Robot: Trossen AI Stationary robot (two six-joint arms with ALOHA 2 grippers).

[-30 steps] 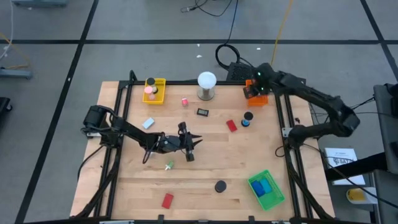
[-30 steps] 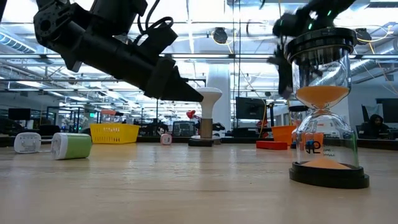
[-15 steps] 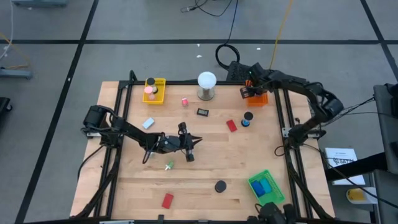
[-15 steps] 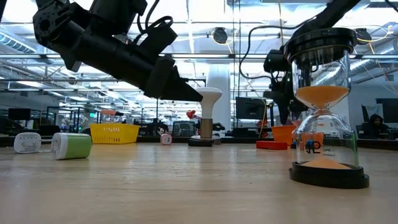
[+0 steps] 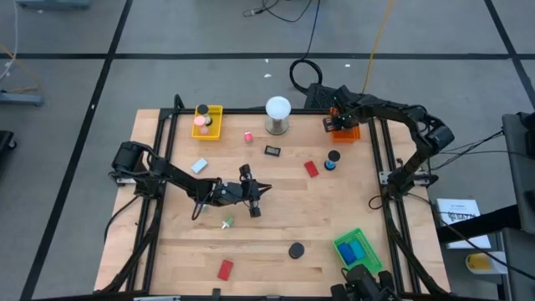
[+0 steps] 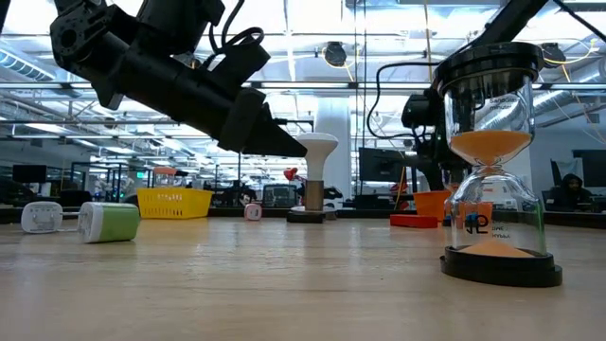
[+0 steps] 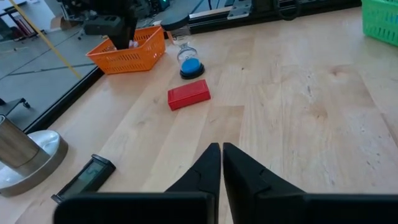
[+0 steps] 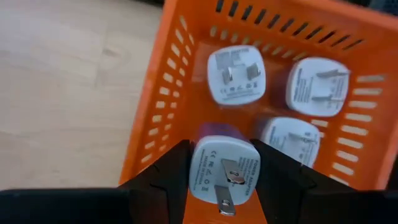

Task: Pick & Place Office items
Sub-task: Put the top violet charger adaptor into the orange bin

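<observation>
Several office items still loose: red block (image 5: 225,268) at 6, black disc (image 5: 296,249), red block (image 5: 311,169) mid. Left gripper (image 5: 264,190) at centre, jaws closed, empty. Right gripper (image 8: 224,163) at 1 grips white plug (image 8: 222,172) over orange tray (image 8: 186,74), 3 plugs already inside; roughly halfway.

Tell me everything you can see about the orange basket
The orange basket is a small rectangular tray, plastic by its look, with slotted walls. It sits at the table's far right corner. Three white plug adapters lie flat inside, prongs up. The right gripper hangs over it, its fingers shut on a fourth adapter.
</observation>
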